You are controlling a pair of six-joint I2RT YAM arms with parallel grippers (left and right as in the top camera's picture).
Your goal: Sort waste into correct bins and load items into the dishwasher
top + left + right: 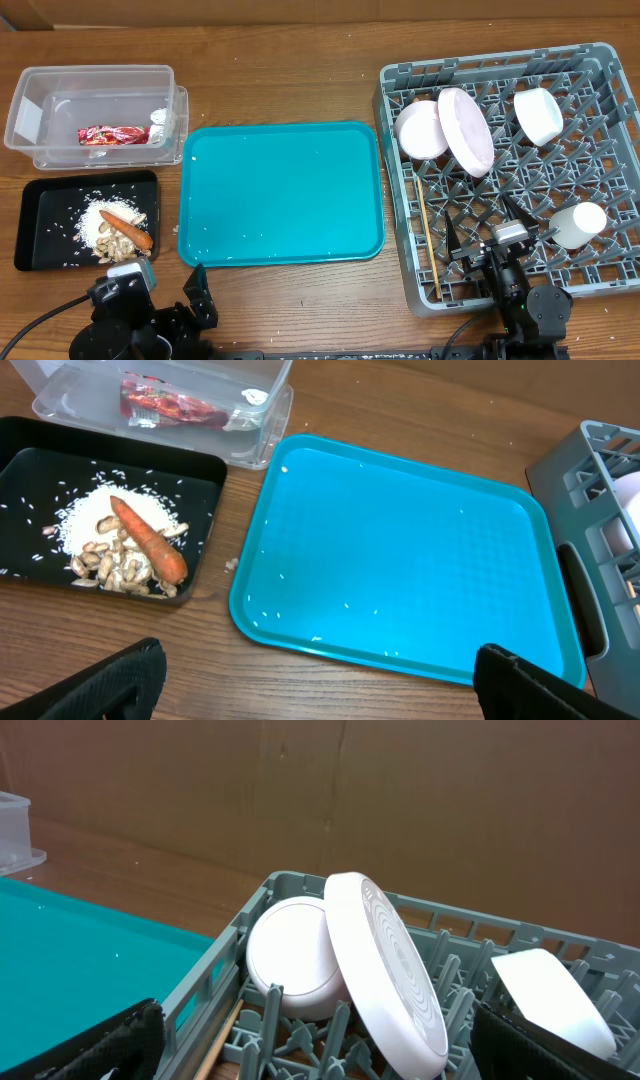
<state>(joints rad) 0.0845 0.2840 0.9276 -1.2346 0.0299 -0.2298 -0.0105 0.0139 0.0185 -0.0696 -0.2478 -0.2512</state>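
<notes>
The grey dish rack [600,95] at the right holds the white plate [467,130] on edge, one bowl [420,130] leaning against it, a second bowl [537,114], the cup [578,224] and the chopsticks [430,245]. The plate [385,970] and first bowl [292,955] also show in the right wrist view. The clear tub [40,95] holds the red wrapper [113,134] and foil ball [158,122]. The black tray [45,225] holds rice [95,220], brownish bits and the carrot [127,229]. My left gripper [170,300] is open and empty at the front left. My right gripper [498,235] is open and empty over the rack's front.
The teal serving tray [282,190] lies in the middle with only a few rice grains on it; it also shows in the left wrist view [400,550]. A brown cardboard wall [300,790] stands behind the table.
</notes>
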